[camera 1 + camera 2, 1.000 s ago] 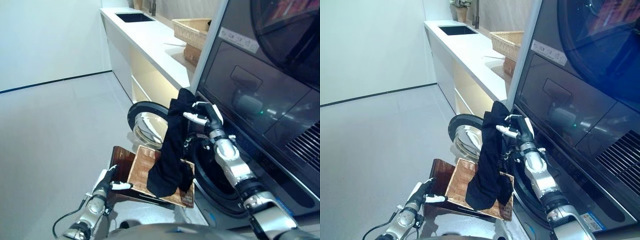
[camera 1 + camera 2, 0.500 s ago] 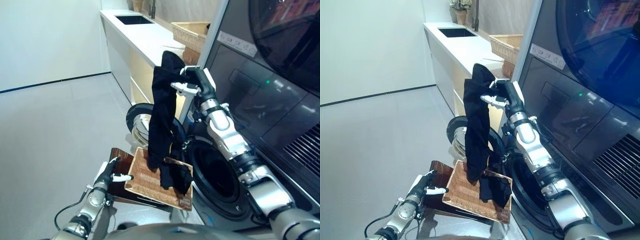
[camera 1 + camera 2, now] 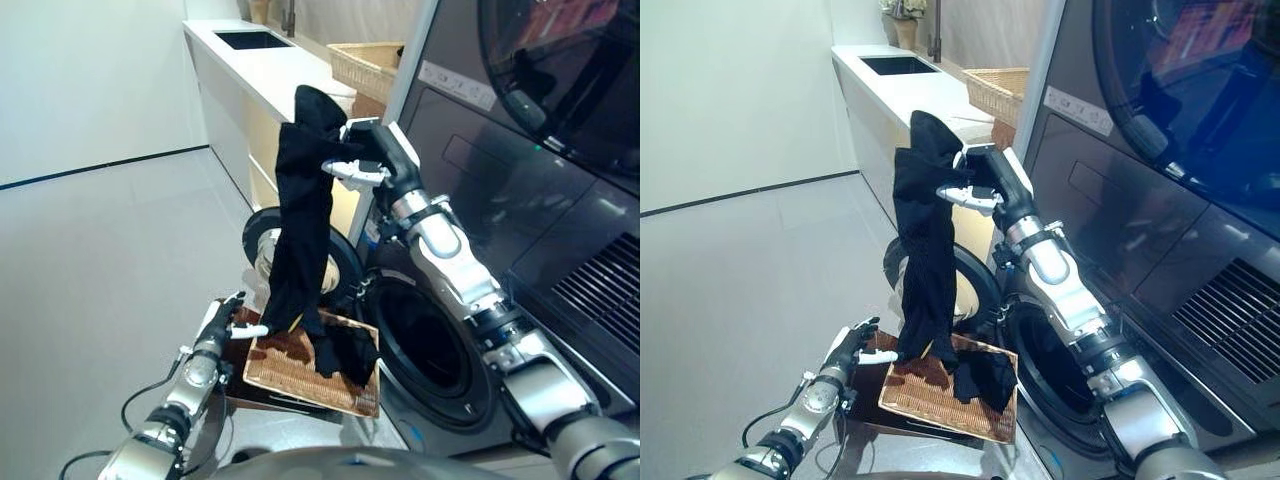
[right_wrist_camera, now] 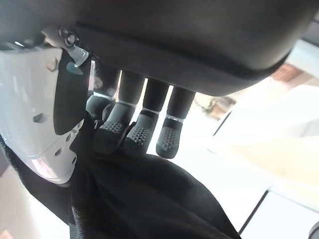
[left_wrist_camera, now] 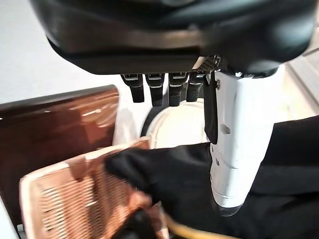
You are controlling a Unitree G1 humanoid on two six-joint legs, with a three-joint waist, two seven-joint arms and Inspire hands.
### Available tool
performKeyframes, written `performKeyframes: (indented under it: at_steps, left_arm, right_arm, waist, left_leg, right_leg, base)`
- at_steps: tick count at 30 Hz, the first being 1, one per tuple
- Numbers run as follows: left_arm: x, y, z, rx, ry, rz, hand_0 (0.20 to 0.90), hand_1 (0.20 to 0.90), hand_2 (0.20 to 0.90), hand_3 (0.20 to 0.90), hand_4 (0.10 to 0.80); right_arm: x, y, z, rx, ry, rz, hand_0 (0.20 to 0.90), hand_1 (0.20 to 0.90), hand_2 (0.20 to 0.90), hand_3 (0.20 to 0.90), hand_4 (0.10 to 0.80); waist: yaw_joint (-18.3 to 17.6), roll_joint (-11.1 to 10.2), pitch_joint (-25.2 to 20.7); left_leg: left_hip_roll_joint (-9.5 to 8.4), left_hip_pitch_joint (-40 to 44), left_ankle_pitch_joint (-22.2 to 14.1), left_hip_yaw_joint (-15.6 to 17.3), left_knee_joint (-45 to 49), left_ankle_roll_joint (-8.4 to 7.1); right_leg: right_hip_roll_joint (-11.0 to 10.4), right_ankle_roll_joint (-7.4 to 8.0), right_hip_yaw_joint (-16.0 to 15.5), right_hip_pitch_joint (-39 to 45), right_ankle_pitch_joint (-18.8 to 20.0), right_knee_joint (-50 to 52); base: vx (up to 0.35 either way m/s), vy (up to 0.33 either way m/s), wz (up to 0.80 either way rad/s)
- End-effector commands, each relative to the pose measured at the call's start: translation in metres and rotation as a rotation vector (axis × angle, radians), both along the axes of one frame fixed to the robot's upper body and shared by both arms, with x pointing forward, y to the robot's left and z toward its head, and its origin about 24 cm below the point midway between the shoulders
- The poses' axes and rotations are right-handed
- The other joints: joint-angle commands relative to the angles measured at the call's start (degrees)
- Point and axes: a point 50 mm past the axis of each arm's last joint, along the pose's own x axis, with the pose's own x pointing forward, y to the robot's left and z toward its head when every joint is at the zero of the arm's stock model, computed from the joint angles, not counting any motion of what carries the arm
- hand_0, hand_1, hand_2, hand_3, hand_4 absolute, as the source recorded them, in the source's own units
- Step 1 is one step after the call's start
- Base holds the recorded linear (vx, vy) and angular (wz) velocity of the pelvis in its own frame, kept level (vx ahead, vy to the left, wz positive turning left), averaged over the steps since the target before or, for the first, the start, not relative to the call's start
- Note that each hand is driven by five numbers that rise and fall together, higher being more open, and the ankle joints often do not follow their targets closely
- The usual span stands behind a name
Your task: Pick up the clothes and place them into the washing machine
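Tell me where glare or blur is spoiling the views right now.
Left eye view: reflections sheen the washing machine front. Left wrist view: the wicker basket is blurred. Right wrist view: the background is washed out bright; the right hand fingers and dark garment are readable.

- Black garment [image 3: 300,220]: long, limp, hanging upright from its bunched top, lower end reaching the wicker basket [image 3: 290,375]
- Washing machine [image 3: 440,360]: dark front, round door [image 3: 275,255] swung open
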Motion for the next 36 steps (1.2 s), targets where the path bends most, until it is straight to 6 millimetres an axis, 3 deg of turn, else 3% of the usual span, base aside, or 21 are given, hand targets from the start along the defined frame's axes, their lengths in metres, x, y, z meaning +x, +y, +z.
performKeyframes:
  at_steps: [1, 13, 22, 26, 36]
  left_arm:
    - [0.065, -0.027, 0.062, -0.026, -0.293, -0.124, 0.900, 0.900, 0.900, 0.900, 0.800]
    - [0.099, -0.041, 0.109, -0.021, -0.435, -0.216, 0.900, 0.900, 0.900, 0.900, 0.800]
    - [0.114, -0.069, 0.136, -0.040, -0.500, -0.321, 0.900, 0.900, 0.900, 0.900, 0.800]
    - [0.116, -0.079, 0.139, -0.066, -0.504, -0.333, 0.900, 0.900, 0.900, 0.900, 0.800]
    - [0.112, -0.093, 0.124, -0.115, -0.435, -0.323, 0.900, 0.900, 0.900, 0.900, 0.800]
  right_arm:
    - [-0.005, -0.001, 0.051, 0.089, -0.210, 0.047, 0.200, 0.200, 0.200, 0.200, 0.300]
    - [-0.007, 0.007, 0.034, 0.058, -0.143, 0.097, 0.200, 0.200, 0.200, 0.200, 0.300]
    - [-0.009, 0.013, 0.034, 0.056, -0.138, 0.123, 0.200, 0.200, 0.200, 0.200, 0.300]
    - [-0.009, 0.018, 0.036, 0.063, -0.144, 0.134, 0.200, 0.200, 0.200, 0.200, 0.300]
    - [-0.008, 0.029, 0.058, 0.092, -0.207, 0.171, 0.200, 0.200, 0.200, 0.200, 0.300]
  waist:
    - [1.36, 0.85, -5.22]
    - [0.68, 1.44, -5.39]
    - [0.06, 1.69, -5.48]
    - [-0.12, 1.73, -5.47]
    - [-0.34, 1.65, -5.38]
  left_leg:
    - [0.90, 3.35, -2.52, -0.11, -0.08, -3.50]
    - [0.98, 3.43, -2.35, 0.05, -0.08, -3.49]
    - [0.89, 3.41, -2.29, -0.02, -0.08, -3.38]
    - [0.91, 3.59, -2.33, 0.12, -0.08, -3.27]
    - [1.07, 3.72, -2.27, 0.63, -0.08, -3.25]
  right_leg:
    - [0.47, 0.93, -0.55, 0.97, 2.22, 0.95]
    - [0.46, 1.08, -0.29, 0.81, 2.28, 0.90]
    - [0.37, 1.20, -0.25, 0.83, 2.46, 0.86]
    - [0.45, 1.08, 0.07, 0.74, 2.39, 0.98]
    - [0.71, 0.99, 0.69, 0.48, 2.44, 0.93]
  base:
    - [0.000, 0.000, 0.00]
    - [0.000, 0.000, 0.00]
    - [-0.002, 0.000, -0.01]
    - [-0.002, -0.002, -0.01]
    - [-0.001, -0.002, -0.03]
